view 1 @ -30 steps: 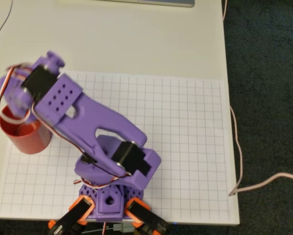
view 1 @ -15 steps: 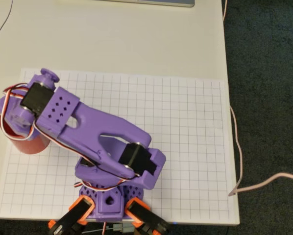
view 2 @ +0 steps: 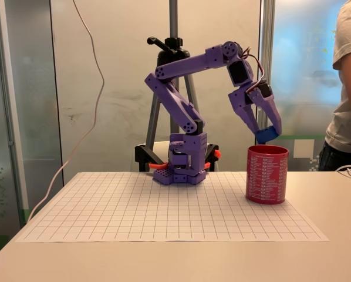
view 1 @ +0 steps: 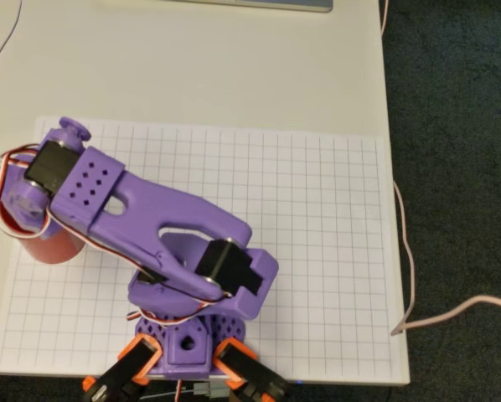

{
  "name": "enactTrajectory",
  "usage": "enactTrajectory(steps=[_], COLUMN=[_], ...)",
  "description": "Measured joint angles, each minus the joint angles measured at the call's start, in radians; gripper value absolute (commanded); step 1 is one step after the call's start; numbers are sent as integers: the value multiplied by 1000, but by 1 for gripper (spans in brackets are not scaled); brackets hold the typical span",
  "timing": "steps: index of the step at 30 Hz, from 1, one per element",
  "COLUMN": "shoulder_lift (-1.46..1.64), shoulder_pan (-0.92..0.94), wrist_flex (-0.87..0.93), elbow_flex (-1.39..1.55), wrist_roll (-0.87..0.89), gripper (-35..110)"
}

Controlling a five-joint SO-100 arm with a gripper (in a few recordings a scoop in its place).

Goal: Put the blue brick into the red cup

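In the fixed view my purple gripper (view 2: 267, 133) hangs just above the rim of the red cup (view 2: 267, 174), shut on the blue brick (view 2: 268, 134), which sits between the fingertips directly over the cup's mouth. The cup stands upright on the grid mat at the right. Seen from overhead, the wrist and forearm cover most of the red cup (view 1: 49, 245) at the mat's left edge; brick and fingertips are hidden under the arm there.
The arm's base (view 1: 188, 331) is at the mat's near edge in the overhead view. A white grid mat (view 1: 317, 251) covers the table. A cable (view 1: 405, 251) runs along the table's right edge. A person (view 2: 347, 88) stands at the right behind the table.
The wrist has swung down over the cup, from beyond it toward the mat's near edge, so the arm now hides more of the cup.
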Motion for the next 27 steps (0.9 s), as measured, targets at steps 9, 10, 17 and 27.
enactTrajectory(steps=[9,10,17,27], shoulder_lift=[0,0,0,46], shoulder_pan=[43,43,43,67], wrist_flex=[5,5,5,2], elbow_flex=[0,0,0,2], wrist_roll=[61,63,64,43], gripper=[57,57,38,0])
